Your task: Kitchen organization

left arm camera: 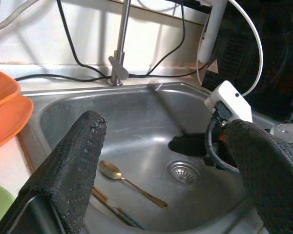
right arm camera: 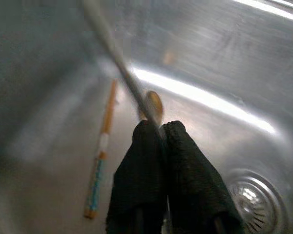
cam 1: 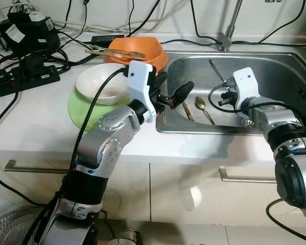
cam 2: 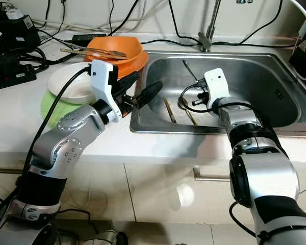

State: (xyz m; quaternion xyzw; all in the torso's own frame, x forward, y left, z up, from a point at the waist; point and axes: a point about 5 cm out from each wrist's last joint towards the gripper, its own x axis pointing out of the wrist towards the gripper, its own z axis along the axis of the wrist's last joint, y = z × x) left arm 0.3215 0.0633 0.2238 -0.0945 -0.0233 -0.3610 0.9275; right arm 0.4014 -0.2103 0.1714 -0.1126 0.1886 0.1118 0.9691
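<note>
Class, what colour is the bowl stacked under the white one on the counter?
Light green bowl, beneath the white bowl; clearest in the left eye view.

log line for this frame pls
right tool: in sink, shut on thin metal utensil | left tool: open over sink's left edge | spoon, chopstick on sink floor | bowls stacked on counter
</note>
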